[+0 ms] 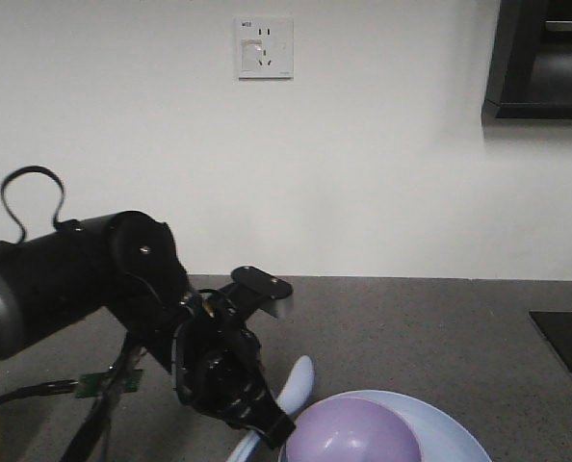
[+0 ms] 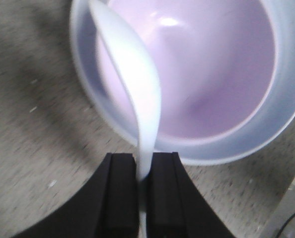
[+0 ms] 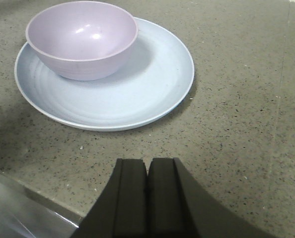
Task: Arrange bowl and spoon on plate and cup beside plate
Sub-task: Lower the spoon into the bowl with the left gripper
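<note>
The lavender bowl point(image 3: 83, 34) sits on the left part of the pale blue plate point(image 3: 137, 84). My left gripper point(image 2: 143, 163) is shut on the handle of the pale blue spoon point(image 2: 132, 84). The spoon's scoop hangs over the left rim of the bowl point(image 2: 212, 74), and the plate point(image 2: 88, 89) shows as a ring around it. In the front view the left gripper point(image 1: 257, 423) holds the spoon point(image 1: 300, 380) just left of the bowl point(image 1: 358, 433) and plate point(image 1: 450, 433). My right gripper point(image 3: 147, 166) is shut with nothing in it, over bare counter short of the plate. The cup is out of view.
The grey speckled counter point(image 1: 411, 318) runs back to a white wall with an outlet point(image 1: 264, 48). A dark cabinet point(image 1: 541, 58) hangs at the upper right. A black panel point(image 1: 565, 346) lies at the counter's right. A metal edge strip point(image 3: 18, 208) runs near the right gripper.
</note>
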Motion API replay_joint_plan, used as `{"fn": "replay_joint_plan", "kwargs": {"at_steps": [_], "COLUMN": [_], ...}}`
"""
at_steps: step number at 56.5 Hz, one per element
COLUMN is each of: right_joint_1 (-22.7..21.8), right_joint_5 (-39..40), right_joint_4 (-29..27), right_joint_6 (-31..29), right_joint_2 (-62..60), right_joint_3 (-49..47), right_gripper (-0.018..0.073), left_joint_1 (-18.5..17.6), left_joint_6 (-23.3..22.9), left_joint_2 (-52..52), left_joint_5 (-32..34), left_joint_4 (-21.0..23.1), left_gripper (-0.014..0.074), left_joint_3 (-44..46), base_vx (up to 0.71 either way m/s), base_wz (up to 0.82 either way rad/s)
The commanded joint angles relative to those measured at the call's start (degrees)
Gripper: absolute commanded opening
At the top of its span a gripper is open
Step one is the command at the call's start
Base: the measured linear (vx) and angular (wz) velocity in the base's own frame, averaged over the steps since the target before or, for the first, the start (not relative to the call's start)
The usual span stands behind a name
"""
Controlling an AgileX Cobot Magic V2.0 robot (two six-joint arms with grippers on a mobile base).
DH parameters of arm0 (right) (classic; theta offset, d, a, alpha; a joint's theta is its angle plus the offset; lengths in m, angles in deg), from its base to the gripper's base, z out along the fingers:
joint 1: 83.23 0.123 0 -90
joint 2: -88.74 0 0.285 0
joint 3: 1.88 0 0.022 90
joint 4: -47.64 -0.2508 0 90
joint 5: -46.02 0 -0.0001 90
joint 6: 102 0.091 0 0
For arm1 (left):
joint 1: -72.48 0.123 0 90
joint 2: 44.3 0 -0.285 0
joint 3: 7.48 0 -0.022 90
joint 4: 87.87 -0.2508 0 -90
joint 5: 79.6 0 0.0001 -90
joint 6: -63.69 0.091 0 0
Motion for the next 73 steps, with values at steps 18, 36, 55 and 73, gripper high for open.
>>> {"fn": "replay_joint_plan", "kwargs": {"at_steps": [18,36,55,73], "right_joint_1": [-0.12,-0.12,-0.12,-0.12], "right_joint_5": [4.24,4.29,4.54,4.54], "right_joint_4": [2.23,2.23,2.28,2.28], "right_joint_6": [2.58,2.58,2.58,2.58], "right_joint_2": [0.43,0.43,0.43,0.43], "right_joint_3": [-1.59,-1.59,-1.59,-1.59], "right_gripper": [-0.0008,-0.0008,-0.0008,-0.0008], "left_joint_1": [-4.25,-4.25,-4.25,-4.25], "left_joint_6": [-2.70,-3.60,-3.73,-3.66], "left_joint_2": [-3.45,-3.86,-3.86,0.16], "left_joint_5": [1.58,0.83,-2.44,-3.85], "left_joint_4": [3.30,3.15,3.25,-1.71], "left_gripper": [0.0005,0.0181,0.0470,0.0461], "left_joint_3": [8.92,8.92,8.92,8.97], "base_vx": [0.00,0.00,0.00,0.00], "base_wz": [0.00,0.00,0.00,0.00]}}
